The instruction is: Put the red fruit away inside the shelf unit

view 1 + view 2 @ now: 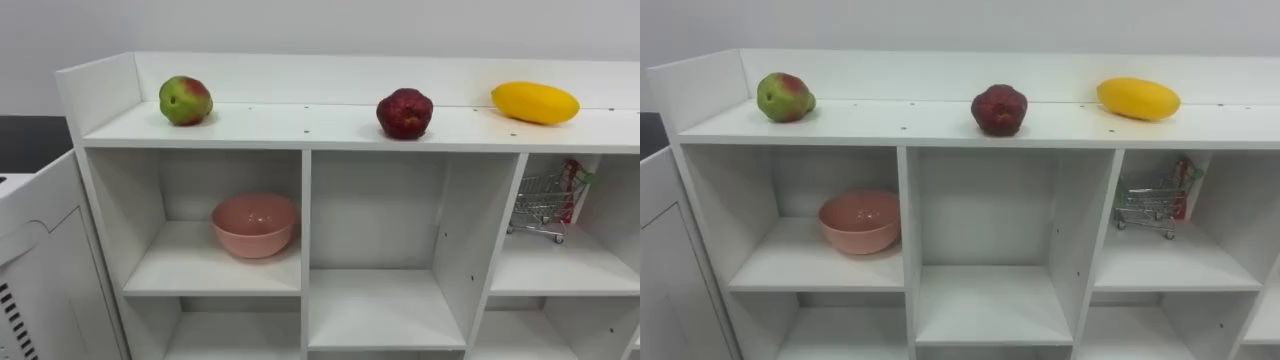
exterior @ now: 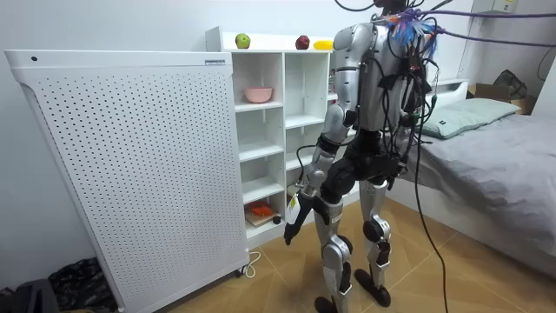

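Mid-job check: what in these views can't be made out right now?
Lower closet shelves: cut off by the eye views' bottom edge.
Item behind the toy cart: mostly blocked by the cart.
Yellow fruit, room view: partly behind the robot's shoulder.
Low-shelf things, room view: too small.

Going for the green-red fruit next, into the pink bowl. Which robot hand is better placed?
Left, probably: the green-red fruit and pink bowl both sit on the closet's left side. The left robot hand hangs low by the thigh.
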Motion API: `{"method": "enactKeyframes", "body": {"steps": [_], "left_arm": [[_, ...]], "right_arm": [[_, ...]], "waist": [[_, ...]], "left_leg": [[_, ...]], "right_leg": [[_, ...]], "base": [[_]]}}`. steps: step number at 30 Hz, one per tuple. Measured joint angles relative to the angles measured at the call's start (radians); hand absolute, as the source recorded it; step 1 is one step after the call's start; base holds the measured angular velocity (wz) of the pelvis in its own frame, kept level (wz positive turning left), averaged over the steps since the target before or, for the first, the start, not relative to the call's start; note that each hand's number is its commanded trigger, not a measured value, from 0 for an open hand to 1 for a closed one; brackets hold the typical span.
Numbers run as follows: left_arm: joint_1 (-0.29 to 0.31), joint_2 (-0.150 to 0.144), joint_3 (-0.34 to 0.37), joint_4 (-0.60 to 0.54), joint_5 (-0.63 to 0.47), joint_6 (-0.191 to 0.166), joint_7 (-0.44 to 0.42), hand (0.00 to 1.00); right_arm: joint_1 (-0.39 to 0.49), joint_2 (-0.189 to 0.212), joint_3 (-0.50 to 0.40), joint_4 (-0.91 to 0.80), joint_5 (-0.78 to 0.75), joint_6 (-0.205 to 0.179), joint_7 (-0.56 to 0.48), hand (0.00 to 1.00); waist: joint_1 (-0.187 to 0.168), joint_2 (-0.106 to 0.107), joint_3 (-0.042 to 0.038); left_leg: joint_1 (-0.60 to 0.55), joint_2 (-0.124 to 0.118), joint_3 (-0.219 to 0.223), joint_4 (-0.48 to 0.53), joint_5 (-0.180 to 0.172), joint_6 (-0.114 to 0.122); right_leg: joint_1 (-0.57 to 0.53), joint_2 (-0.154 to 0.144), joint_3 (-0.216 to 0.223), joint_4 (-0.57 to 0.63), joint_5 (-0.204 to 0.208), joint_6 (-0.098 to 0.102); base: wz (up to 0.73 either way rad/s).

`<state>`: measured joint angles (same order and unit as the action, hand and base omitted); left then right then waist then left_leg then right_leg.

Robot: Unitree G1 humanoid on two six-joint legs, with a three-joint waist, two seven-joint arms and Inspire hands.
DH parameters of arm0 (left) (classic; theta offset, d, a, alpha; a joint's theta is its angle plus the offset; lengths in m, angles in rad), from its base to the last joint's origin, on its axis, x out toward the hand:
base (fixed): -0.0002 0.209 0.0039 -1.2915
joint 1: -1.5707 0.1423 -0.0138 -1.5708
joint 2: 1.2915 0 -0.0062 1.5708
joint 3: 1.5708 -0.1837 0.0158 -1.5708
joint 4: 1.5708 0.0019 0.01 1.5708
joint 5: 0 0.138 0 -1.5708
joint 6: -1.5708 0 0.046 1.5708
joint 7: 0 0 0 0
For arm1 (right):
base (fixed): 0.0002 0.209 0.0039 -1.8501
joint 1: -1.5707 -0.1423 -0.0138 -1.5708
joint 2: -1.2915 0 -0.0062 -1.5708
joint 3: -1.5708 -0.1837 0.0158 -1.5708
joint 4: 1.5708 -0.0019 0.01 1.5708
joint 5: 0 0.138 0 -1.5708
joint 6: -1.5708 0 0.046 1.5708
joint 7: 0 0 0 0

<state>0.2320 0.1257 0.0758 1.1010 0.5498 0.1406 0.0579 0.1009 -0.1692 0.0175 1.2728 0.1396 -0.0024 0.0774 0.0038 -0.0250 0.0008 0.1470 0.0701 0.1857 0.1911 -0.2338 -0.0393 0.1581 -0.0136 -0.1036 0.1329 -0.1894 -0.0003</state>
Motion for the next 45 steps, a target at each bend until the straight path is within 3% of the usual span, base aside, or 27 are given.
{"method": "enactKeyframes", "body": {"steps": [18, 25, 29, 33, 34, 39, 45], "left_arm": [[0.002, 0.0, 0.002, -0.02, 0.0, -0.015, 0.027, 0.0], [0.005, -0.006, 0.002, -0.02, -0.01, -0.03, 0.039, 0.0], [0.011, 0.005, 0.024, -0.022, -0.057, -0.061, 0.05, 0.0], [0.016, 0.015, 0.03, -0.029, -0.059, -0.09, 0.087, 0.0], [0.02, 0.015, 0.032, -0.035, -0.059, -0.092, 0.091, 0.0], [0.046, 0.013, 0.036, -0.065, -0.067, -0.097, 0.094, 0.0], [0.053, 0.011, 0.027, -0.064, -0.062, -0.103, 0.089, 0.0]], "right_arm": [[0.015, 0.018, -0.003, 0.0, 0.131, 0.002, -0.057, 0.0], [0.012, 0.021, -0.092, -0.043, 0.168, 0.003, -0.138, 0.0], [-0.019, 0.019, -0.189, -0.227, 0.166, -0.003, -0.247, 0.0], [-0.025, 0.012, -0.199, -0.58, 0.155, -0.03, -0.357, 0.0], [-0.025, 0.011, -0.199, -0.63, 0.145, -0.035, -0.372, 0.0], [-0.039, 0.01, -0.198, -0.971, 0.081, -0.076, -0.49, 0.0], [-0.094, 0.003, -0.198, -1.141, 0.016, -0.117, -0.554, 0.0]], "waist": [[0.0, -0.008, 0.0017], [-0.005, -0.008, 0.0017], [-0.023, -0.016, 0.0037], [-0.024, -0.022, 0.0129], [-0.024, -0.015, 0.0147], [-0.019, -0.024, 0.006], [-0.019, -0.014, 0.0029]], "left_leg": [[0.01, -0.002, 0.002, -0.003, 0.0, 0.0], [0.014, -0.005, -0.003, -0.003, 0.0, 0.001], [0.022, -0.006, -0.003, -0.004, 0.001, 0.001], [0.02, -0.006, -0.001, -0.004, 0.001, 0.001], [0.02, -0.006, 0.0, -0.004, 0.001, 0.001], [0.02, -0.008, 0.0, -0.012, 0.001, 0.001], [0.015, -0.007, -0.009, -0.008, 0.001, 0.001]], "right_leg": [[0.003, 0.0, 0.007, 0.003, -0.001, 0.001], [0.006, -0.004, 0.006, 0.005, -0.002, 0.002], [0.006, -0.003, 0.019, 0.011, -0.002, 0.002], [-0.002, -0.003, 0.02, 0.016, -0.003, 0.003], [-0.002, -0.003, 0.021, 0.015, -0.003, 0.004], [-0.004, -0.002, 0.021, 0.011, -0.003, 0.004], [-0.01, -0.003, 0.001, 0.018, -0.003, 0.004]], "base": [[-0.01], [0.0], [-0.08], [-0.04], [0.0], [0.0], [-0.03]]}}
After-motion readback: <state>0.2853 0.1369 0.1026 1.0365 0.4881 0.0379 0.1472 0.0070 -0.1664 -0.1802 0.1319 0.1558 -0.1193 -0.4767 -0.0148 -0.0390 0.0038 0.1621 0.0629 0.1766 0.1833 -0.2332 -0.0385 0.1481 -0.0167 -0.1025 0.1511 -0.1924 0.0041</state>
